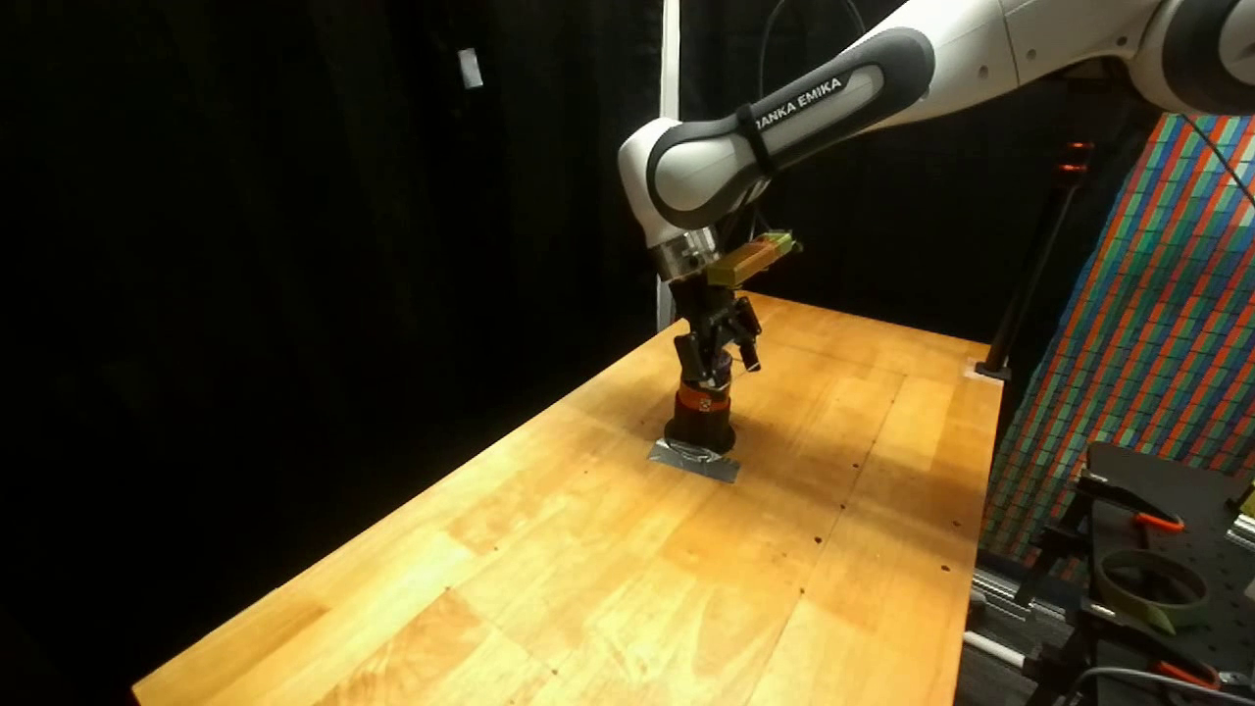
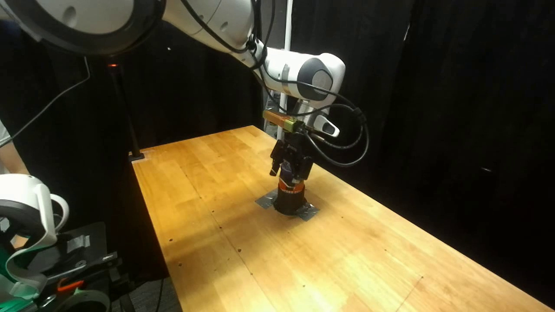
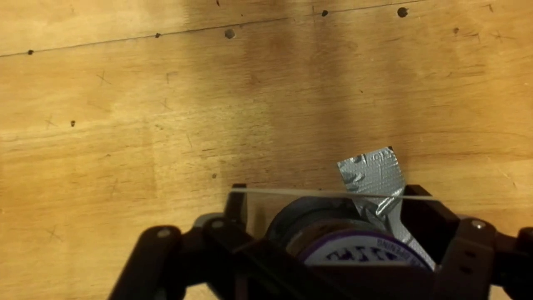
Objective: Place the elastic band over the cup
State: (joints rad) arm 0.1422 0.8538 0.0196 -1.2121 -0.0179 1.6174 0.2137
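Tabletop (image 1: 549,569) of jointed wooden planks bears the work, and over it reaches the Franka Panda arm (image 1: 833,103), its far end turned down, presumably so that a stretched loop can come evenly over an upright thing. Below that end the Robotiq gripper (image 1: 726,373) is spread wide and grasps nothing: its fingers (image 3: 429,218) straddle the cup's upper part, serving, I judge, as a stretcher rather than a clamp. One finger shows a gap beside the cup in the wrist view; whether the other touches, I cannot tell.

The cup (image 2: 291,186) stands upright between and below the fingers, orange-red around its middle, dark above, with a purple-rimmed top (image 3: 354,250). Underneath flares a broad black base (image 2: 289,202) (part of the cup or a separate stand, hard to say). Silver duct tape (image 3: 370,168) runs from the base onto the wood, most likely so that a tug cannot drag the cup along.

Finest of all, the elastic band (image 3: 295,192) is drawn taut from fingertip to fingertip, one strand lining up with the base's outer edge in the wrist view. Lowering looks like the step in hand, and one end slipping off early seems the chief risk.
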